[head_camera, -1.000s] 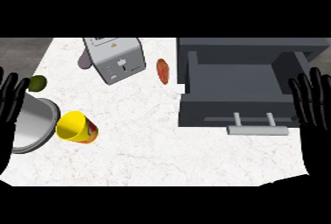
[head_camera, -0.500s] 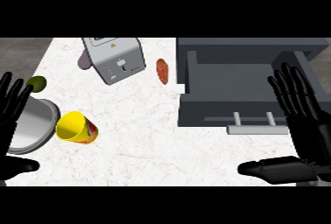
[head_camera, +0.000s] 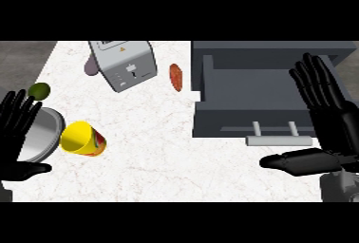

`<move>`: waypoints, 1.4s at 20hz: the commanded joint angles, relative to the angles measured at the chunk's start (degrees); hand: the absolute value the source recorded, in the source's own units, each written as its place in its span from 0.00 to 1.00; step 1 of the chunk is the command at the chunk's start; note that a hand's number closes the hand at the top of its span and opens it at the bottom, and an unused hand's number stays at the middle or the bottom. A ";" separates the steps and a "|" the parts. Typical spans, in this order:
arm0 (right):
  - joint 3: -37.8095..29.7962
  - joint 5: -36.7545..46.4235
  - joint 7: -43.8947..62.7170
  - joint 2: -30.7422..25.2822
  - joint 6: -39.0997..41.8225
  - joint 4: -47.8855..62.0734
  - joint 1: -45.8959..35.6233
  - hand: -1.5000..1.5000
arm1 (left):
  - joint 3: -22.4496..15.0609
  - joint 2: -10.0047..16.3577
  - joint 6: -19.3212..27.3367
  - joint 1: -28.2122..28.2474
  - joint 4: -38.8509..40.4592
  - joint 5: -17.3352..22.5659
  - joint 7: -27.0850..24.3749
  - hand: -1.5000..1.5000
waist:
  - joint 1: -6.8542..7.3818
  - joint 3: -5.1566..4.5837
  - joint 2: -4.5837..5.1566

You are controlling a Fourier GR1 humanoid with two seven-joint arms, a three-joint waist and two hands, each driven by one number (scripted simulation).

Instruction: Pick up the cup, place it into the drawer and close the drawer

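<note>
A yellow cup [head_camera: 82,138] with a red band stands upright on the white counter at the left, its mouth facing up. The grey drawer [head_camera: 256,95] stands pulled open at the right, its handle [head_camera: 278,140] toward me. My right hand [head_camera: 324,118] is open, fingers straight up over the drawer's right side, thumb out to the left below the handle. At the left edge my left hand [head_camera: 17,130] is open, fingers up, beside the cup and apart from it. Neither hand holds anything.
A silver bowl [head_camera: 40,135] sits just left of the cup, partly behind my left hand. A green lime [head_camera: 39,90] lies above it. A grey toaster [head_camera: 125,62] stands at the back, with a purple thing [head_camera: 91,65] to its left and an orange-brown food item [head_camera: 176,76] to its right.
Both hands have moved inward and up from the view's edges. The right hand now stands over the drawer's right side with its thumb showing. The cup and drawer have not moved.
</note>
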 commanded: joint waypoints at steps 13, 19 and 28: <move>-2.73 -1.19 -0.56 -0.31 1.19 0.69 -1.19 0.00 | -1.02 0.35 0.95 -7.39 34.11 -15.17 -23.05 0.00 | -0.34 -0.01 0.02; -1.54 0.88 0.04 -0.21 0.40 1.64 -3.99 0.00 | -0.83 2.27 1.62 -14.35 51.51 -19.62 -33.26 0.00 | -0.72 -0.08 0.23; -3.46 -1.86 1.77 -1.63 2.06 1.27 -4.14 0.00 | -0.49 4.12 1.05 -18.73 67.46 -22.96 -48.13 0.00 | -1.43 -0.20 0.51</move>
